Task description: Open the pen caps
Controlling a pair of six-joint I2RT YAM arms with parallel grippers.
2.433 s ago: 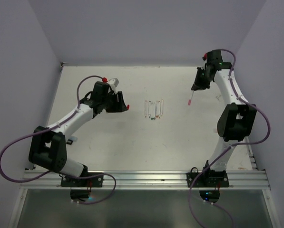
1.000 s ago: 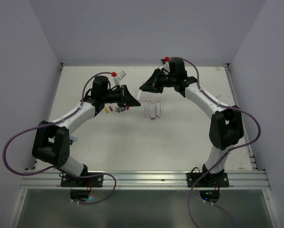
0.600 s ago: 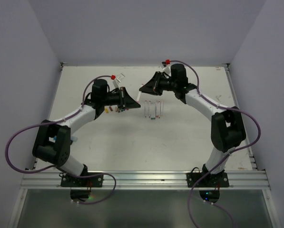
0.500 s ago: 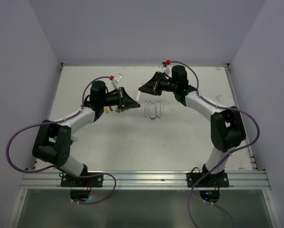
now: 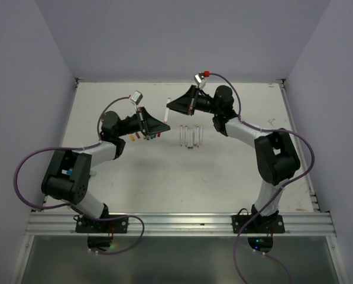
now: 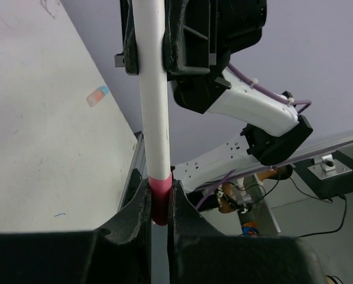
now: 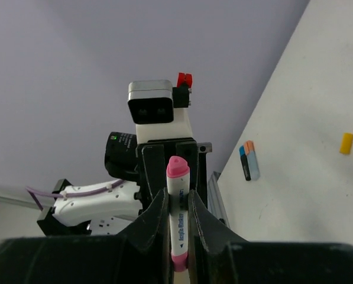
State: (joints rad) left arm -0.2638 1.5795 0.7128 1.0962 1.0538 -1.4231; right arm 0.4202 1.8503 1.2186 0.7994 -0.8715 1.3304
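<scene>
The clearest lettering is a short line of dark blue print running lengthwise along the barrel of the white pen (image 7: pixel 179 234), clamped in the right gripper (image 7: pixel 177 204) in the right wrist view. It is small but seems to read 'Acrylic Marker'. Nothing else carries legible text.

Both arms have the same build. Left arm (image 5: pixel 99 151) & right arm (image 5: pixel 242 127) have white tube links w/ big black joint housings, approx. boxy w/ round corners. A purple cable (image 5: pixel 15 183) runs loose along each arm; on the right one a white tie (image 6: pixel 251 83) fixes it. Left pincer (image 6: pixel 158 198) & right pincer (image 7: pixel 177 204) are matt black w/ two flat fingers. Each wrist has a grey camera box (image 7: pixel 151 102) + red knob (image 7: pixel 183 81). One green LED (image 7: pixel 113 138) shows on a black joint. Each base (image 5: pixel 99 225) is black.
</scene>
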